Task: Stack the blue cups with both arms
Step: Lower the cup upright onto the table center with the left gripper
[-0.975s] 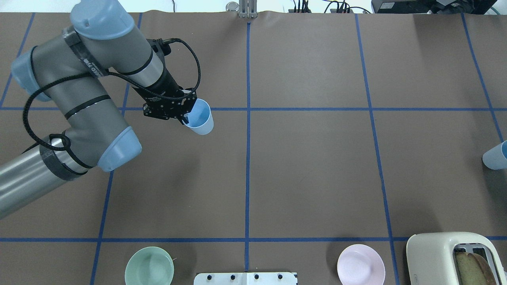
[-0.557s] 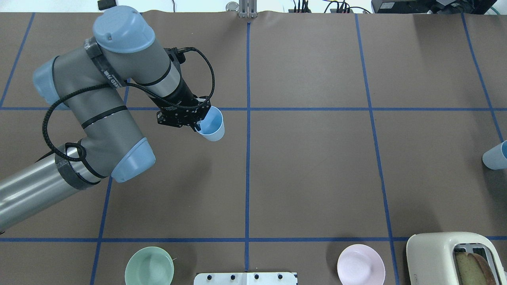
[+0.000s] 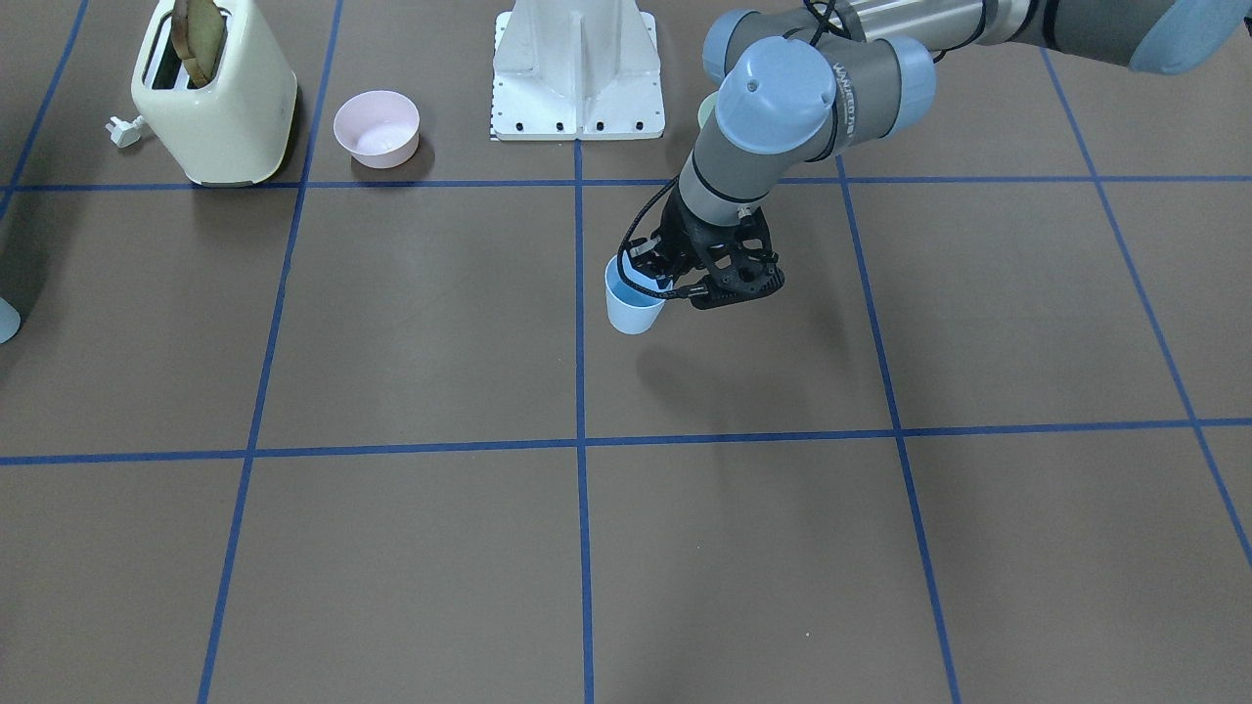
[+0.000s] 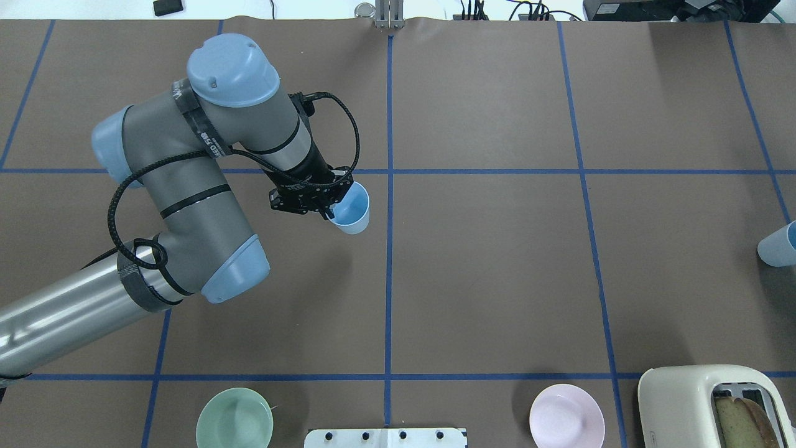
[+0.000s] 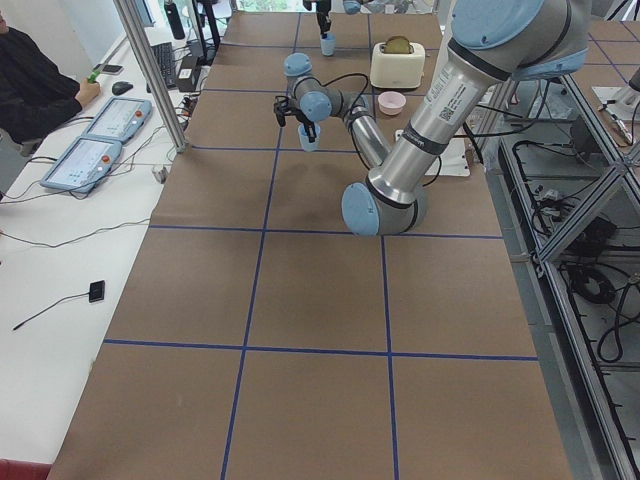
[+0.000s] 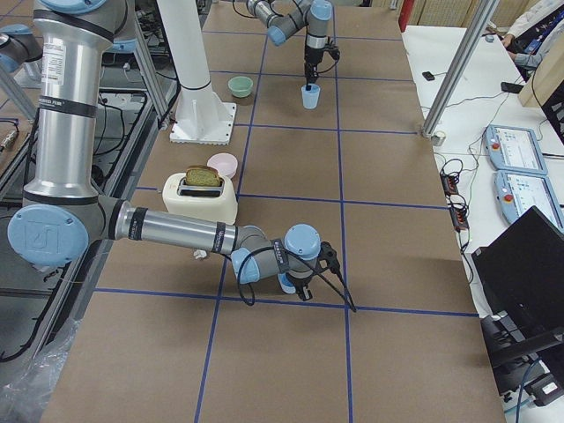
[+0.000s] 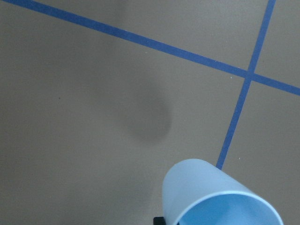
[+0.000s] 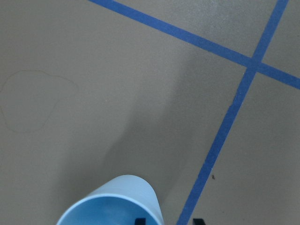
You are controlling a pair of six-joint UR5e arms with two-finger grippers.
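Overhead exterior: left gripper (image 4: 328,213) pinches the rim of one small pale-blue plastic tumbler (image 4: 352,213), lifted near centre, so I'd carry it level and slow toward the matching tumbler (image 4: 777,246) far right, where the right gripper (image 8: 167,220), out of this view, is closing astride its rim.

Cup (image 4: 349,210) centre-left; other cup (image 4: 777,244) far right.

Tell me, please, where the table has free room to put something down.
Widest bare room: the middle squares right of the centre tape line, between the held cup and the second cup. Crowded: the robot's edge, with green bowl, base stand, pink bowl, toaster.
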